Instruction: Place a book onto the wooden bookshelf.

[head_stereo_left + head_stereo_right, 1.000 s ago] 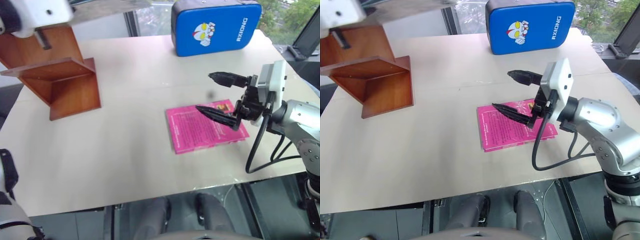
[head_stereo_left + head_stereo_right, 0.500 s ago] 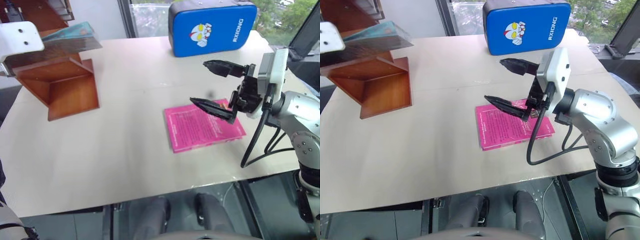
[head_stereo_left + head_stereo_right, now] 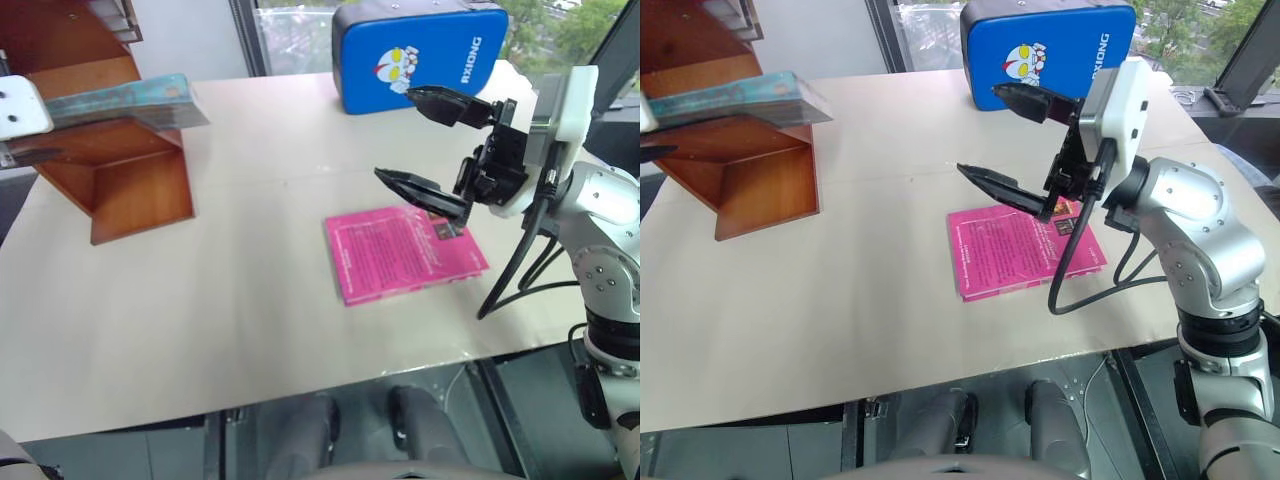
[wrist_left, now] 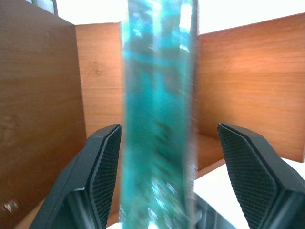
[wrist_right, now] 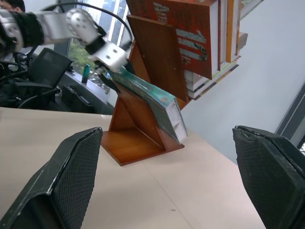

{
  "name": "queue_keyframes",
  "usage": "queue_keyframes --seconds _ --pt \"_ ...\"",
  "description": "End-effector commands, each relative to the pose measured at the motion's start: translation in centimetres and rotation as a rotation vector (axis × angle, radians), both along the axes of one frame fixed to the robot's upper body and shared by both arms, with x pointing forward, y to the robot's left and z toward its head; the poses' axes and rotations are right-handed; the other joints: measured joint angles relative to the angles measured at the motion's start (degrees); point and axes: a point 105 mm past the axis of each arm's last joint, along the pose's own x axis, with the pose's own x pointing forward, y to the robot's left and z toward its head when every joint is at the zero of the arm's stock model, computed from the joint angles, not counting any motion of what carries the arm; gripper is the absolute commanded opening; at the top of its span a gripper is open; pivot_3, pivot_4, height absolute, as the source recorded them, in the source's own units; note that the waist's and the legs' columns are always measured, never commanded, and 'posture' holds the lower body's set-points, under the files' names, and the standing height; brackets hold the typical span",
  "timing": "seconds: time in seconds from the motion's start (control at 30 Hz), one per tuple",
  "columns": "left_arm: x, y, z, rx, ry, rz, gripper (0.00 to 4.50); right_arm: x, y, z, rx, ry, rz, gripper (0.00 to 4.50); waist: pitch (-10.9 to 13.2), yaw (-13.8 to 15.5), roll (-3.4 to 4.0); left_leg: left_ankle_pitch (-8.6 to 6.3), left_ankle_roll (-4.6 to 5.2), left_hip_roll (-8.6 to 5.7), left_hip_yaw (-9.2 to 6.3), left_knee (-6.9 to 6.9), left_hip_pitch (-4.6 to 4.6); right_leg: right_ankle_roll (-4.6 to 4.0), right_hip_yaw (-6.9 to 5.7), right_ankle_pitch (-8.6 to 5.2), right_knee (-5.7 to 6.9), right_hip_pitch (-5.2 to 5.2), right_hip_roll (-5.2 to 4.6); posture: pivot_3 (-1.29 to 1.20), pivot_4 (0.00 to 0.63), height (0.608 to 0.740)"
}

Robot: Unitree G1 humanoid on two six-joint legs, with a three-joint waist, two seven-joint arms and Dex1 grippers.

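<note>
A wide pale table (image 3: pixel 250 300) carries everything here. At its far left corner stands the wooden bookshelf (image 3: pixel 120 175), reddish-brown, with slanted boards and open compartments; the right wrist view shows more books (image 5: pixel 200 43) stacked in its upper part. At the far edge, toward the right, a blue padded case (image 3: pixel 415 50) with a cartoon figure stands upright.

The book (image 3: pixel 125 100), teal-green and glossy, lies across a slanted board of the shelf, with one end jutting out past the wood toward the middle of the table. In the left wrist view it stands between the fingers (image 4: pixel 102 181) of the left gripper (image 4: pixel 174 186), which are spread apart; one finger is close beside the cover and the other is clearly off it, though blur makes it hard to say whether the near one touches. From the head camera, that gripper's white housing sits at the book's left end.

A thinner pink book (image 3: pixel 405 252) lies flat on the table, right of centre. The right gripper (image 3: pixel 425 140) hangs in the air above its far right corner, apart from it, with its two black fingers spread wide and nothing between them, pointing toward the shelf.
</note>
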Motion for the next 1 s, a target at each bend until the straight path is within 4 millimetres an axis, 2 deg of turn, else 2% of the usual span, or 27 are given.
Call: queue_keyframes --seconds 0.03,0.17,0.23,0.3,0.4,0.47,0.5,0.53,0.6,0.67,0.73,0.83,1.0 --pt "-3.0 -7.6 5.4 -0.299 -0.193 -0.382 3.46 -0.3 -0.4 1.2 0.0 -0.063 0.008 4.5 0.01 0.31 0.01 0.0 -0.01 0.02 -0.06 0.03 -0.06 0.0 -0.07 0.01 -0.1 0.01 -0.02 0.0 0.15 0.736" --pt "-5.8 -15.0 4.3 -0.63 -0.08 -0.632 3.46 0.3 -1.0 0.7 -0.028 -0.039 -0.023 4.5 0.02 0.14 0.04 -0.04 0.04 0.01 -0.09 0.1 -0.06 0.0 -0.11 0.01 -0.2 0.1 -0.08 0.0 0.15 0.736" --pt "-6.2 -18.6 2.1 -0.803 -0.011 -0.693 3.46 1.5 -1.5 -0.5 -0.053 0.042 -0.091 4.5 -0.01 0.07 0.1 -0.04 0.03 0.03 -0.06 0.07 -0.02 0.0 -0.02 0.01 -0.2 0.1 -0.06 0.0 0.15 0.736" --pt "-5.0 -21.0 0.0 -0.964 -0.012 -0.679 3.46 3.7 -2.5 -2.7 -0.133 0.061 -0.271 4.5 -0.04 0.28 0.12 -0.03 0.02 0.06 -0.06 0.04 0.03 -0.01 0.0 0.0 -0.14 0.12 -0.06 0.0 0.15 0.736" --pt "-3.2 -24.0 -4.0 -1.135 0.035 -0.615 3.46 5.2 -3.7 -6.1 -0.262 0.135 -0.39 4.5 -0.07 0.73 0.1 0.0 -0.04 0.02 0.0 0.07 0.15 -0.02 0.04 0.01 0.05 0.16 -0.05 0.0 0.15 0.736" --pt "-1.1 -25.5 -8.0 -1.293 0.091 -0.53 4.01 5.1 -5.0 -8.6 -0.27 0.227 -0.452 4.5 -0.08 1.06 0.12 0.01 -0.06 -0.04 0.13 0.09 0.2 -0.02 0.23 0.02 0.23 0.09 -0.05 0.0 0.15 0.736" --pt "-0.4 -25.8 -9.5 -1.33 0.105 -0.484 4.38 4.8 -5.4 -9.5 -0.288 0.247 -0.473 4.5 -0.08 1.34 0.12 0.01 -0.06 -0.04 0.16 0.06 0.26 -0.03 0.28 0.02 0.23 0.11 -0.05 0.0 0.15 0.736" --pt "0.0 -25.8 -10.8 -1.342 0.114 -0.444 4.45 4.5 -5.9 -10.3 -0.303 0.263 -0.493 4.5 -0.08 1.46 0.12 0.01 -0.06 -0.04 0.17 0.06 0.25 -0.03 0.32 0.02 0.22 0.1 -0.03 0.0 0.15 0.736" --pt "0.1 -25.1 -13.0 -1.245 0.098 -0.391 4.45 3.7 -8.0 -11.5 -0.327 0.302 -0.572 4.5 -0.07 1.37 0.13 0.02 -0.06 -0.03 0.27 0.05 0.2 -0.03 0.45 0.02 0.22 -0.01 -0.01 0.0 0.15 0.736" --pt "-0.3 -24.5 -14.4 -1.17 0.092 -0.386 4.45 2.7 -9.7 -12.2 -0.336 0.345 -0.616 4.5 -0.07 1.46 0.14 0.01 -0.06 0.01 0.35 0.01 0.23 -0.04 0.56 0.01 0.2 -0.05 -0.01 0.0 0.15 0.736" --pt "-1.5 -22.9 -16.0 -1.158 0.14 -0.36 4.45 0.7 -12.0 -12.3 -0.328 0.397 -0.66 4.5 -0.1 1.69 0.19 0.01 -0.06 0.03 0.36 -0.01 0.23 -0.03 0.55 0.01 0.12 -0.01 -0.01 0.0 0.15 0.736" --pt "-3.1 -20.5 -16.9 -1.133 0.197 -0.33 4.45 -1.8 -13.9 -12.1 -0.331 0.449 -0.692 4.5 -0.19 1.86 0.35 -0.04 0.0 0.11 0.36 -0.1 0.29 -0.03 0.54 0.01 -0.12 0.13 -0.03 0.0 0.15 0.736" --pt "-5.7 -17.1 -16.8 -1.066 0.3 -0.314 4.45 -3.6 -15.7 -12.3 -0.38 0.503 -0.742 4.5 -0.2 1.88 0.36 -0.18 0.24 0.23 0.34 -0.09 0.43 -0.02 0.43 0.01 -0.24 0.34 -0.05 0.0 0.15 0.736"
